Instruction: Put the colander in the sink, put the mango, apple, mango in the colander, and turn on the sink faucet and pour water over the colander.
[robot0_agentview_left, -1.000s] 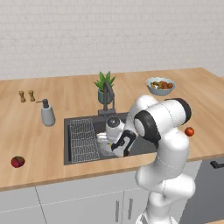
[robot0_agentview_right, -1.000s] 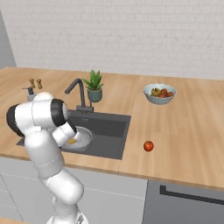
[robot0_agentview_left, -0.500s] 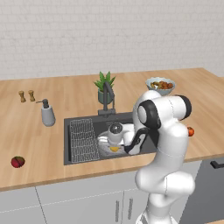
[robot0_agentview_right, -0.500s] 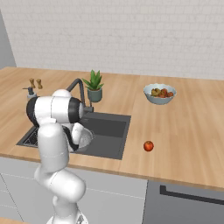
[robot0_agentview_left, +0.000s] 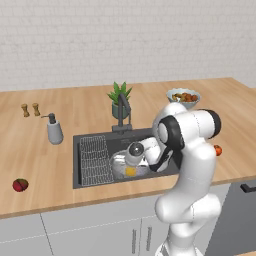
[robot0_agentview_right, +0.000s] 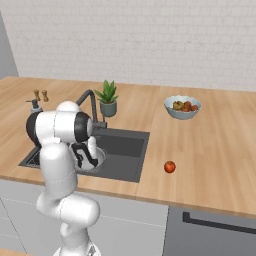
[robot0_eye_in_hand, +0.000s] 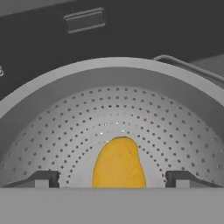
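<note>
The grey perforated colander (robot0_eye_in_hand: 109, 109) stands in the dark sink (robot0_agentview_left: 97, 182), right of the wire rack. A yellow mango (robot0_eye_in_hand: 119, 164) lies on the colander's floor, also visible from the left base as the mango (robot0_agentview_left: 130, 171). My gripper (robot0_eye_in_hand: 113, 179) hangs just above it, open, and both fingertips (robot0_eye_in_hand: 46, 178) stand clear of the fruit. From the left base, the gripper (robot0_agentview_left: 132, 161) points down into the colander (robot0_agentview_left: 116, 165). A red apple (robot0_agentview_left: 217, 150) sits on the counter right of the sink. A red-green mango (robot0_agentview_left: 20, 185) lies on the counter at the far left. The dark faucet (robot0_agentview_left: 122, 107) rises behind the basin.
A pale bowl heaped with fruit (robot0_agentview_left: 183, 96) stands at the back right. A potted plant (robot0_agentview_left: 120, 95) is behind the faucet. A soap pump (robot0_agentview_left: 54, 131) and two small shakers (robot0_agentview_left: 30, 109) are left of the sink. The counter edge runs in front of the basin.
The hand has come down over the colander and the jaws have spread. The yellow mango has been let go and now lies loose in the colander.
</note>
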